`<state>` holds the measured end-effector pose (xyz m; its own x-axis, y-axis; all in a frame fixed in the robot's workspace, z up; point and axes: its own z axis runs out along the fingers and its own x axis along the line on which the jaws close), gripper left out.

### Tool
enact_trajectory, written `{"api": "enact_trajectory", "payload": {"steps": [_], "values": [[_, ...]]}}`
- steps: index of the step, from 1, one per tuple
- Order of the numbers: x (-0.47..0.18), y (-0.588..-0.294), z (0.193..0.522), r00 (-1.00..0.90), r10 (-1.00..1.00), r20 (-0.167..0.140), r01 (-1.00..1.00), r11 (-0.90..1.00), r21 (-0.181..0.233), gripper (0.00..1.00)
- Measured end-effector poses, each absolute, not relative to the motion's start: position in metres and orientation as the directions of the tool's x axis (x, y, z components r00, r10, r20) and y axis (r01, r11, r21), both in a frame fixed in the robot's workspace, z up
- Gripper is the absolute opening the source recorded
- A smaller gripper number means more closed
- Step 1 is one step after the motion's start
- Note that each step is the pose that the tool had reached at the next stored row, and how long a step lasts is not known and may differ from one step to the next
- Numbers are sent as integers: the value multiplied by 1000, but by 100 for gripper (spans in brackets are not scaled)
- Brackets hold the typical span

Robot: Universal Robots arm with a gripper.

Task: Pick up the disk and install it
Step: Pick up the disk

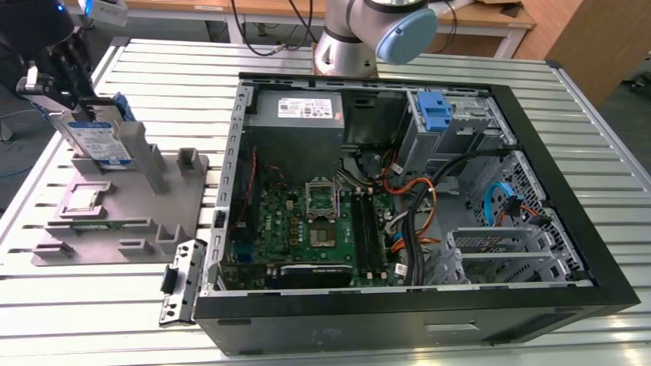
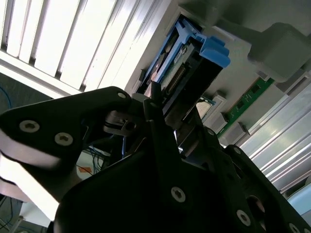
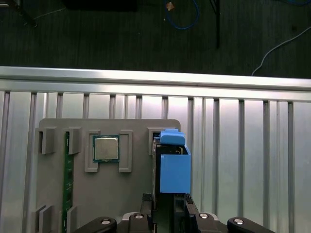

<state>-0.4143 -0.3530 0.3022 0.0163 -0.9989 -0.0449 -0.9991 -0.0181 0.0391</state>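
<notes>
The gripper (image 1: pixel 72 103) is at the far left of the exterior view, over a grey holder (image 1: pixel 112 217) that lies on the slatted metal tabletop (image 1: pixel 336 57). The disk (image 1: pixel 100 137) stands upright on its edge in a slot of that holder, label side facing the camera, with the gripper at its top end. In the first wrist view the disk (image 3: pixel 175 170) is seen edge-on with its blue rail uppermost, and the gripper (image 3: pixel 167 206) straddles it, one dark finger flush against each side. The jaws are clamped on the disk, which still sits in its slot. In the second wrist view the disk (image 2: pixel 192 73) runs up between the gripper (image 2: pixel 172 109) fingers, its blue rail and connector end visible.

On the holder (image 3: pixel 136 194) beside the disk lie a square chip (image 3: pixel 106 148) and a green memory stick (image 3: pixel 68 184), each in its own recess. The open case (image 1: pixel 407 320) lies well apart from the disk, to the exterior view's right of the holder, with the arm (image 1: pixel 356 38) mounted behind it
</notes>
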Motion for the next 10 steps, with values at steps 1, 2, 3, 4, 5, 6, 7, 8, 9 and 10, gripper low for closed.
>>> {"api": "enact_trajectory", "payload": {"steps": [1, 2, 3, 4, 5, 6, 7, 8, 9, 10], "values": [[-414, -353, 302, 16, -999, -45, -999, -18, 39, 36], [-414, -353, 302, 17, -999, -45, -999, -18, 39, 36], [-414, -353, 302, 17, -999, -45, -999, -18, 39, 42], [-414, -353, 302, 17, -999, -45, -999, -18, 39, 42], [-414, -353, 302, 17, -999, -45, -999, -18, 39, 42], [-414, -353, 302, 12, -999, -45, -999, -13, 39, 42], [-414, -353, 302, -2, -999, -45, -999, 0, 39, 42], [-414, -353, 302, -5, -999, -45, -999, 3, 39, 42], [-414, -353, 302, -6, -999, -45, -999, 4, 39, 42], [-414, -353, 302, -6, -999, -45, -999, 4, 39, 42]]}}
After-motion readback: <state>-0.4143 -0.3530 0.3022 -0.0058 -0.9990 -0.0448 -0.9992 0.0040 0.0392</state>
